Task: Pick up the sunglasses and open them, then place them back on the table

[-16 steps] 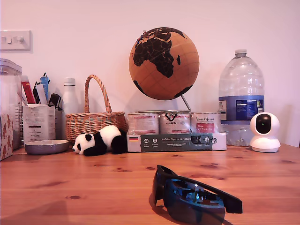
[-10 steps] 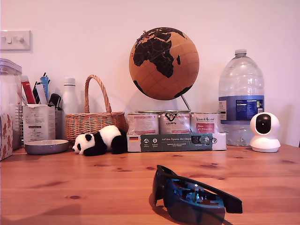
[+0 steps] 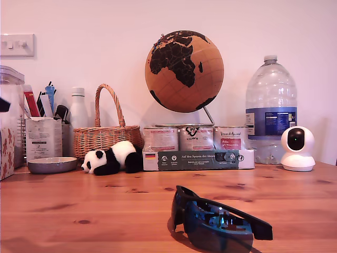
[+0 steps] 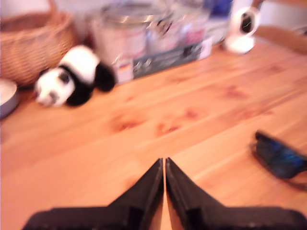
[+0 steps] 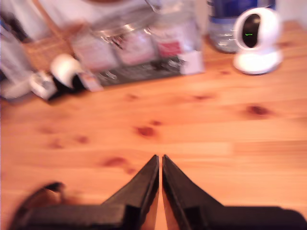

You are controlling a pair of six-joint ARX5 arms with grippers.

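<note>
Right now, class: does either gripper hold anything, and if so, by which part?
Nothing is held. My first gripper and my second gripper are both shut on nothing above the table; the sunglasses lie untouched on it.

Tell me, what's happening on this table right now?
Nothing is being handled yet. The sunglasses lie folded on the wooden table, untouched. My first gripper and my second gripper both hang above bare wood with their jaws shut, empty, the sunglasses off to one side of each. The toy panda and cans sit at the back.
</note>
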